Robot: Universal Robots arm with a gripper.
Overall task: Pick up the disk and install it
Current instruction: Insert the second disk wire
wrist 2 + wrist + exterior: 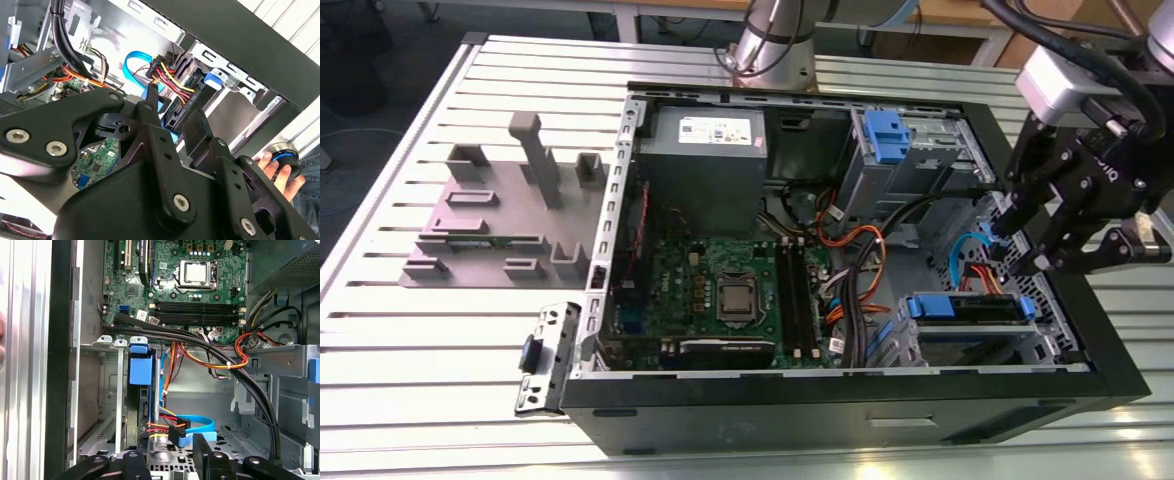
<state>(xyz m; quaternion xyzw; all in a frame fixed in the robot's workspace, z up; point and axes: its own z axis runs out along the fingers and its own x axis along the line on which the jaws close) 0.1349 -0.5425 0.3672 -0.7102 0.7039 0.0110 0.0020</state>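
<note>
Gripper: your fingers are spread, empty, above case | disk: sits in its bay | risk: you could snag the cables beside it.

Robotics lab bench: an opened computer case is set on a slotted aluminium table, grey fixture blocks placed well apart from the gripper.

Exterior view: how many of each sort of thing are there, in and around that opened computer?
Computer case: 1
Power-supply box: 1
Processor: 1
Disk in its blue bracket: 1
Gripper: 1
Grey fixture on the table: 1
Loose metal bracket: 1
Total: 7
</note>
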